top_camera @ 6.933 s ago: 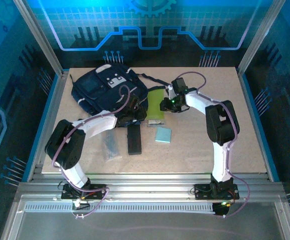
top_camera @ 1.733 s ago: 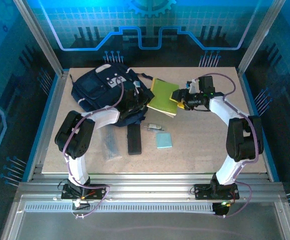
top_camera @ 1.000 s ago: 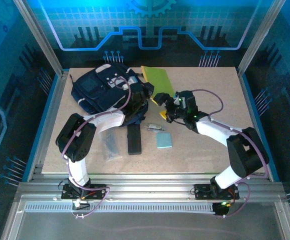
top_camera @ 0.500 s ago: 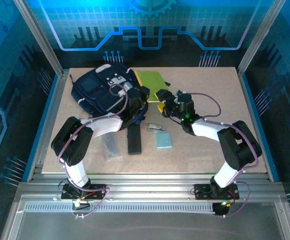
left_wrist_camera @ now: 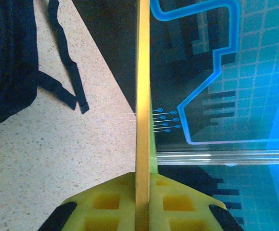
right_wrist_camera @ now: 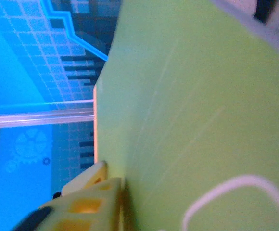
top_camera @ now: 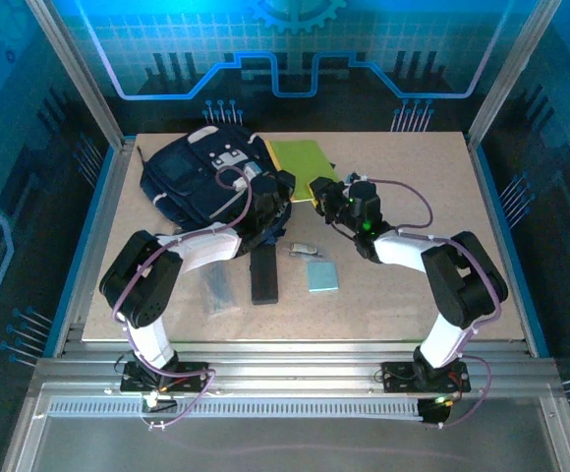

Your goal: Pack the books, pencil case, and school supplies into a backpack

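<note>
The navy backpack [top_camera: 195, 174] lies at the table's back left. Just right of it, the lime-green book [top_camera: 300, 156] with a yellow-orange edge is held on edge. My left gripper [top_camera: 278, 189] is shut on the book's near-left edge; in its wrist view the yellow fingers [left_wrist_camera: 106, 202] clamp the orange edge with green behind it. My right gripper [top_camera: 326, 193] is shut on the right edge, the green cover [right_wrist_camera: 192, 96] close to its camera. The black pencil case [top_camera: 263, 274], grey ruler strip [top_camera: 218, 286], light-blue pad [top_camera: 321, 276] and small clip [top_camera: 305, 251] lie on the table.
Backpack straps [left_wrist_camera: 67, 72] trail over the speckled table behind the book. The right arm's white cable [right_wrist_camera: 226, 192] crosses the green cover. Metal frame rails and blue panels enclose the table.
My right gripper has closed on the book's right edge after swinging in toward it. The book is still held up next to the backpack. The left gripper has kept its hold.
</note>
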Robot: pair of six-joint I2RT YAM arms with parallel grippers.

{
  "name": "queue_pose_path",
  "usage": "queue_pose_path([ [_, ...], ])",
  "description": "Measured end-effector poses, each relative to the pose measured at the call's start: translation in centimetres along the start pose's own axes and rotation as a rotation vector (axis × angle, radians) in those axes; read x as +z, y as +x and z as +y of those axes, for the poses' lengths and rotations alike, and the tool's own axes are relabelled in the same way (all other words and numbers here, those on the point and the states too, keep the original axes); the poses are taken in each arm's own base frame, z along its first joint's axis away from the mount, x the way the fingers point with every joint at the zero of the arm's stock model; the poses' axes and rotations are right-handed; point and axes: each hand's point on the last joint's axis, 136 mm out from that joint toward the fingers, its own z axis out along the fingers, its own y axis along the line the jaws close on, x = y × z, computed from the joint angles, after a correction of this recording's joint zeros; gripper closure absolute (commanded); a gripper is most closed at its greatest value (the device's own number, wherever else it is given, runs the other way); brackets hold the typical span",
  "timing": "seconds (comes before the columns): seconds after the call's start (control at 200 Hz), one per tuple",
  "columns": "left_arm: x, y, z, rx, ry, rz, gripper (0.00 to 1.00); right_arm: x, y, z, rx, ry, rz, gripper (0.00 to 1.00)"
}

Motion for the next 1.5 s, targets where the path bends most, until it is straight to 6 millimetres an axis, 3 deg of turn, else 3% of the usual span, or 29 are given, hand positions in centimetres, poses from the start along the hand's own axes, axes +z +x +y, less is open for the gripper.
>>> queue_pose_path([
  [0.025, 0.0, 0.1, 0.2, 0.004, -0.007, 0.007, 0.6, 0.0, -0.2, 0.1, 0.001, -0.005, -0.005, 1.0],
  [0.115, -0.3, 0.6, 0.7, 0.066, -0.036, 0.058, 0.31, -0.2, -1.1, 0.0, -0.016, 0.004, -0.015, 1.0],
  [0.215, -1.2, 0.1, 0.7, 0.144, -0.061, 0.126, 0.24, -0.9, -3.1, -1.0, -0.041, 0.046, -0.032, 1.0],
  [0.295, -1.7, -1.8, 1.0, 0.213, -0.095, 0.16, 0.22, -1.9, -5.1, -1.5, -0.068, 0.084, -0.053, 1.0],
  [0.48, -1.8, -5.9, 1.6, 0.46, -0.224, 0.23, 0.22, -4.9, -8.0, -1.7, -0.164, 0.156, -0.058, 1.0],
  [0.6, -1.1, -5.6, 0.4, 0.636, -0.266, 0.317, 0.22, -6.9, -8.6, -2.0, -0.228, 0.208, -0.03, 1.0],
  [0.695, -0.4, -4.9, 1.1, 0.746, -0.308, 0.393, 0.21, -8.4, -8.8, -2.5, -0.265, 0.25, -0.004, 1.0],
  [1.001, -0.6, -1.5, 11.7, 0.972, -0.572, 0.676, 0.21, -11.9, -8.4, -3.9, -0.336, 0.334, 0.066, 1.0],
  [1.061, -0.5, -1.3, 13.3, 1.001, -0.617, 0.698, 0.26, -12.2, -8.0, -4.2, -0.341, 0.337, 0.086, 1.0],
  [1.106, -0.3, -1.3, 14.2, 1.016, -0.644, 0.708, 0.38, -12.3, -7.7, -4.3, -0.345, 0.335, 0.102, 1.0],
  [1.161, -0.1, -1.5, 14.5, 1.018, -0.664, 0.702, 0.52, -12.4, -7.3, -4.4, -0.348, 0.334, 0.122, 1.0],
  [1.206, 0.0, -1.7, 14.5, 1.024, -0.666, 0.698, 0.58, -12.5, -7.0, -4.4, -0.353, 0.331, 0.137, 1.0],
  [1.426, 0.4, -3.1, 13.8, 1.008, -0.67, 0.658, 0.5, -13.3, -5.7, -4.0, -0.413, 0.338, 0.178, 1.0],
  [1.501, 0.6, -3.2, 13.3, 1.011, -0.661, 0.649, 0.61, -13.4, -5.1, -4.1, -0.425, 0.342, 0.195, 1.0],
])
